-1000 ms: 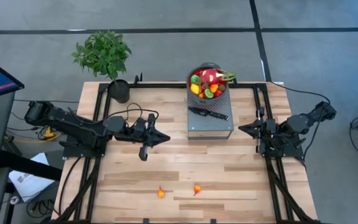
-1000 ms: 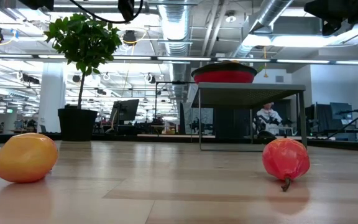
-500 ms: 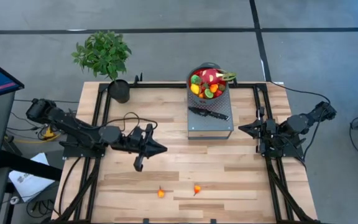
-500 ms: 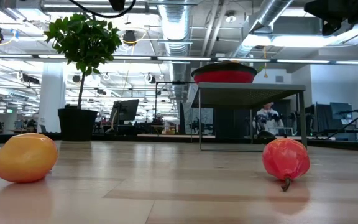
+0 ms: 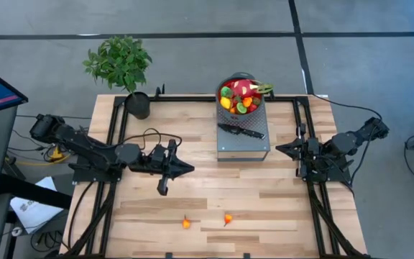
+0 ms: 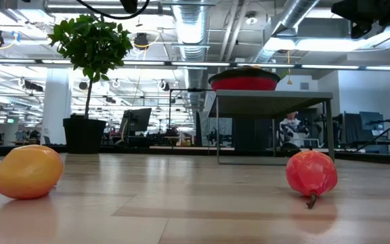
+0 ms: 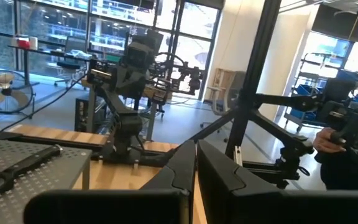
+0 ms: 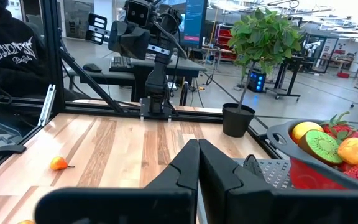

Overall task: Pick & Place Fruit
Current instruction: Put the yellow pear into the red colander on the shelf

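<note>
From above, most fruit [image 5: 240, 97] was seen heaped in the red bowl [image 5: 225, 80] on the grey stand [image 5: 243, 144], while an orange fruit [image 5: 185, 223] and a red fruit [image 5: 228, 219] lay apart near the table's front edge, amid bare wood. At table height, the orange fruit [image 6: 27, 171] was oval with its long axis level, and the red fruit [image 6: 311, 173] rounder, its stem downward. In the wrist views, left gripper [image 7: 196, 163] and right gripper [image 8: 198, 163] were clenched, empty.

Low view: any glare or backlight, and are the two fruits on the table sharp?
Low view: bright ceiling lights blow out the upper right; the orange fruit and red fruit are sharp, with soft reflections on the wooden table. High view: even light, faint shadows.
</note>
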Motion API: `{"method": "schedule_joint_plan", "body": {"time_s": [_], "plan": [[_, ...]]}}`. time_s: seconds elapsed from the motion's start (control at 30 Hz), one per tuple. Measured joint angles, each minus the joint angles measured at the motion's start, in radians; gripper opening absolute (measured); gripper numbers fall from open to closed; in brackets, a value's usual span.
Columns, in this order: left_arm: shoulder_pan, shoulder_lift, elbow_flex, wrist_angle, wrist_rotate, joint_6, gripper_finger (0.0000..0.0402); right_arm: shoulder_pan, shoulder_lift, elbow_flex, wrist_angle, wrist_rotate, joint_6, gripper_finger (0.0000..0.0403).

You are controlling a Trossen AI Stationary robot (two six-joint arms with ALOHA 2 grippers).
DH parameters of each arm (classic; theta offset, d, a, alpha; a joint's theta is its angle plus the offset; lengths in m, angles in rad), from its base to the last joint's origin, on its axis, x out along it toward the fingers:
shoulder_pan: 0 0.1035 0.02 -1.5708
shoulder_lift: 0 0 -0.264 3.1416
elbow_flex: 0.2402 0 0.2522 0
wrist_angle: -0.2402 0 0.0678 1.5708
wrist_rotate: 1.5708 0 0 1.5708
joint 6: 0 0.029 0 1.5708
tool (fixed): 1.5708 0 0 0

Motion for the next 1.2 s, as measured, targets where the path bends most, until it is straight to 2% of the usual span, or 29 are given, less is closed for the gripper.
{"method": "schedule_joint_plan", "body": {"time_s": [0.47,0.7,0.93,1.2], "plan": [[-0.007,0.000,0.000,0.022,-0.004,0.000,0.0010,0.000,0.000,0.000,-0.012,0.000,-0.006,0.0000],[-0.084,0.020,0.005,0.029,-0.170,0.030,0.0002,0.000,0.000,0.000,-0.012,0.000,-0.005,0.0000],[-0.211,0.068,0.024,0.019,-0.361,0.047,0.0001,0.000,0.000,0.000,0.011,0.000,0.004,0.0000],[-0.300,0.162,0.086,0.022,-0.512,0.047,0.0001,0.000,0.000,0.000,-0.037,0.001,0.058,0.0000]]}}
